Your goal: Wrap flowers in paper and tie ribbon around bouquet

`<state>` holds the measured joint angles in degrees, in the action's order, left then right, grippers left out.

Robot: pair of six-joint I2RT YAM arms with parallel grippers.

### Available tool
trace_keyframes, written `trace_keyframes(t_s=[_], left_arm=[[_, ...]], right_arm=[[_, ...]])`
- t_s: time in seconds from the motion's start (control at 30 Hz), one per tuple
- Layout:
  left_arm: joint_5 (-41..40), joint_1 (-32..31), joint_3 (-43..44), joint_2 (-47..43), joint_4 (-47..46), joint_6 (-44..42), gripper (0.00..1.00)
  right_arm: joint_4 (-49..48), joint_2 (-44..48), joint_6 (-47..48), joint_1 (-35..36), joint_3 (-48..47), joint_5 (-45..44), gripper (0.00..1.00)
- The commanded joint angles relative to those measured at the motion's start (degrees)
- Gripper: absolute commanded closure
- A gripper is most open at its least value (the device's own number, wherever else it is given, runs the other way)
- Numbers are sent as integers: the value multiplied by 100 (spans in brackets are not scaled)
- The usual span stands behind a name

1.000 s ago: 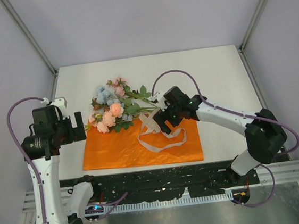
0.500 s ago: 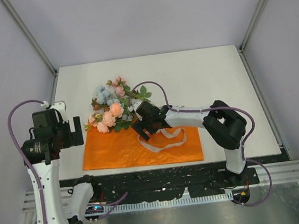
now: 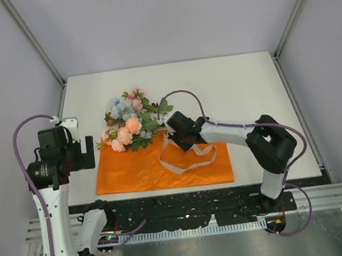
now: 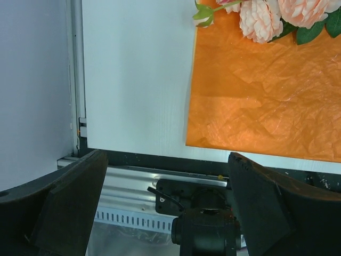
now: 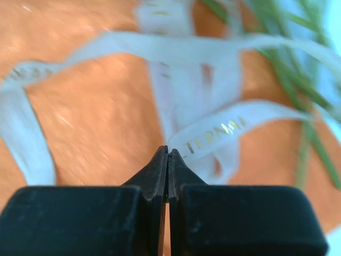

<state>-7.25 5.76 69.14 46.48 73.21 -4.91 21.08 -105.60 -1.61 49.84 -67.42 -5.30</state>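
Early in the job: the paper (image 3: pixel 139 174) lies spread flat and unfolded on the table (image 3: pixel 234 91), its long near edge along the front rail, with no fold or cone begun. The flowers (image 3: pixel 128 123) lie across its far left corner, blooms spilling off the sheet onto the bare tabletop and stems (image 5: pixel 290 80) pointing right over the orange. The ribbon (image 5: pixel 213 133) lies loose in limp loops on the right half of the sheet, tied round nothing, one strand crossing close to the stems. The right gripper (image 5: pixel 168 154) is down low over the paper with its jaws pressed together, the tips right at the edge of a gold-lettered strand. Whether a sliver of ribbon is caught between them cannot be told from the wrist view, which is blurred. The left gripper (image 4: pixel 168 157) hangs with its jaws wide apart and nothing in them, just off the paper's left edge near the table's front left corner. On this showing, nothing of the task is finished. The ribbon likely has to come clear of the sheet first; then the flowers need centring, the paper rolling round the stems, and the tie made — all of it yet to do.
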Motion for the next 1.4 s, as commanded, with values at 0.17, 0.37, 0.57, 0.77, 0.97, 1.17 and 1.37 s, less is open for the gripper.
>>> trace_keyframes(t_s=[0.17,0.37,0.57,0.77,0.97,1.17,1.37], left_arm=[[522,31,292,467,-843,-248,0],[907,31,494,853,-1230,-46,0],[1296,22,618,1214,-1520,261,0],[1427,22,846,1460,-1608,429,0],[1691,22,653,1373,-1661,377,0],[1568,22,565,1294,-1450,201,0],[1498,22,583,1232,-1327,8,0]], right_arm=[[1319,3430,1600,-2615,466,337,95],[1557,4688,2401,-5315,-567,231,95],[926,4278,2568,-7172,-2851,-12,95],[921,3573,2964,-7806,-4209,166,95],[3295,3590,3342,-6779,-2806,2305,95],[2510,3889,2982,-5635,-213,1937,95],[1943,3415,3544,-5670,959,1021,76]])
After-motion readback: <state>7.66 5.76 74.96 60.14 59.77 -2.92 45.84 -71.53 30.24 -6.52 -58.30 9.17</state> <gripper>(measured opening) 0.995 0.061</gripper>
